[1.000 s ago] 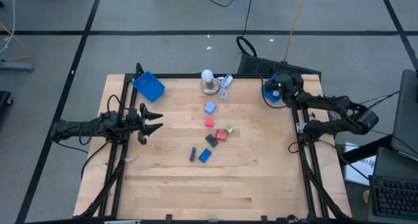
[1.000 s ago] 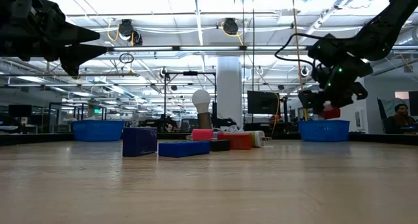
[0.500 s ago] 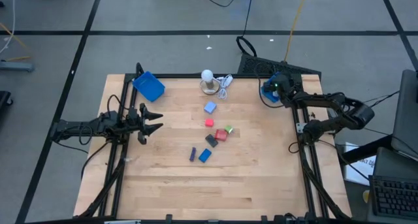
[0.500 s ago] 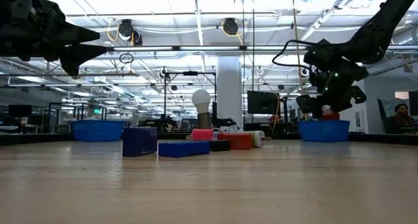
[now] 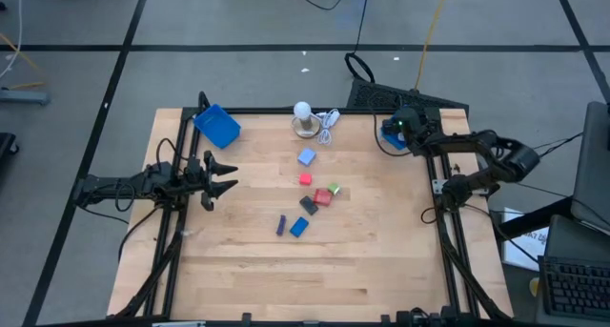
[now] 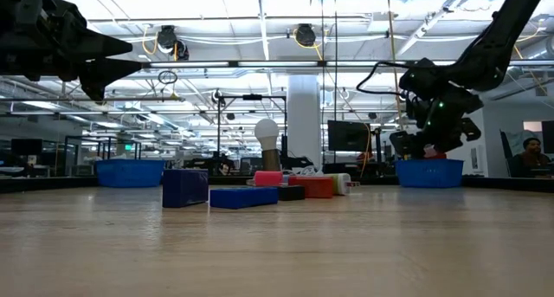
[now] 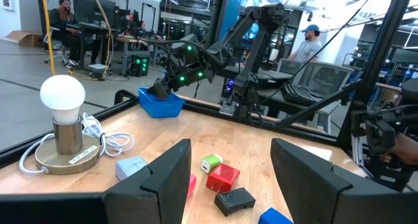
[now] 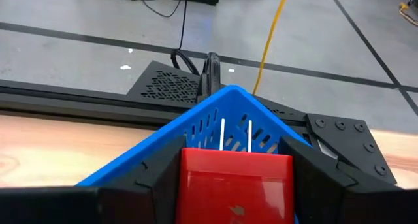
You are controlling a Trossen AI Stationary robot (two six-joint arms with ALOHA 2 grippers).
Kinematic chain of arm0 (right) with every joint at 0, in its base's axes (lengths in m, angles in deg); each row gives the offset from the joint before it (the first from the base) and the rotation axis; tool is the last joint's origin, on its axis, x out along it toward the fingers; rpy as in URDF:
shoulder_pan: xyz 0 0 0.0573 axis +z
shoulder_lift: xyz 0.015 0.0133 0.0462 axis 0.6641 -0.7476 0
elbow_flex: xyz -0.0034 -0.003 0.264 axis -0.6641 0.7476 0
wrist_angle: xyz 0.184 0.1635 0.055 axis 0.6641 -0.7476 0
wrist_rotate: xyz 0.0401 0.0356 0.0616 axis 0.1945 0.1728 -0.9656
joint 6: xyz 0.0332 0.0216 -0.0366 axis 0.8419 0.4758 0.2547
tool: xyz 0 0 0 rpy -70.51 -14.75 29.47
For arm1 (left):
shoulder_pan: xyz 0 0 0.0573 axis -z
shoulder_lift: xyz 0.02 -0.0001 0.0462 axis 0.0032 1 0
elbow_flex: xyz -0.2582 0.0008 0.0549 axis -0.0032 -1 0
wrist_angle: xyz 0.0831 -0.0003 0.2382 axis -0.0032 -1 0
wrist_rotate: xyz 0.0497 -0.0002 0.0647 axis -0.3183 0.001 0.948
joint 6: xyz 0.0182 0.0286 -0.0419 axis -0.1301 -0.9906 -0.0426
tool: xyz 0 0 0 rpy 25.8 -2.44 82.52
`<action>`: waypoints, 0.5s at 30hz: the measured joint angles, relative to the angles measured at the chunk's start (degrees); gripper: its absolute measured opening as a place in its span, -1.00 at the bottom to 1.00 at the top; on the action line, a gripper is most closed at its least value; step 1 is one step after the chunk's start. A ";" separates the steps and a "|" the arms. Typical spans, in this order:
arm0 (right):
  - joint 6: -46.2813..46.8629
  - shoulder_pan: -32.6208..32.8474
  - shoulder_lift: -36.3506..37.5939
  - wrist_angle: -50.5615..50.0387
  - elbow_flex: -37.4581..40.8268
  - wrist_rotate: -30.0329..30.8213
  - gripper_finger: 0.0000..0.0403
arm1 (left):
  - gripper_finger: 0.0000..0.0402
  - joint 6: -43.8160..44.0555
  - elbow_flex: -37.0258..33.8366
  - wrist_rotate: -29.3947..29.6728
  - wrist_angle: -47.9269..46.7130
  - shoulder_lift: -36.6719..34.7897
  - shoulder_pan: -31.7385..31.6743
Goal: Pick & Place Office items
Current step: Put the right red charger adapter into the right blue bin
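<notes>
R gripper [image 6: 430, 146] has dropped lower over far-right blue tray [image 5: 391, 136] vs 1 s ago, fingers clamped on red block [image 8: 235, 185]; release looks imminent; tray walls close around it, so lift straight up after. L gripper [image 5: 225, 175] fingers wide, parked at L edge; other items [image 5: 307, 195] mid-table, open room around.
</notes>
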 joint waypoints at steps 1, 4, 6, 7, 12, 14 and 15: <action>-0.08 0.00 -0.17 0.22 -0.01 0.02 0.03 | 0.07 0.00 0.00 0.02 0.02 0.02 0.00; -1.06 0.02 -1.06 1.27 -0.02 0.02 0.03 | 0.07 0.00 0.00 0.00 0.02 0.02 0.02; -1.55 0.02 -1.75 1.95 -0.02 0.02 0.03 | 0.07 0.00 0.02 0.02 0.02 0.01 0.00; -1.61 0.02 -2.07 2.36 -0.01 0.01 0.03 | 0.07 0.00 0.00 0.02 0.02 0.00 0.02; -1.71 0.04 -2.77 3.82 -0.02 -0.88 0.08 | 0.07 0.00 0.00 0.02 0.02 0.02 0.01; -1.72 0.04 -2.80 3.83 -0.02 -1.44 0.12 | 0.07 0.00 0.02 0.02 0.02 0.00 0.02; -1.73 0.04 -2.81 3.82 -0.01 -1.49 0.13 | 0.07 0.00 0.01 0.02 0.02 0.01 0.02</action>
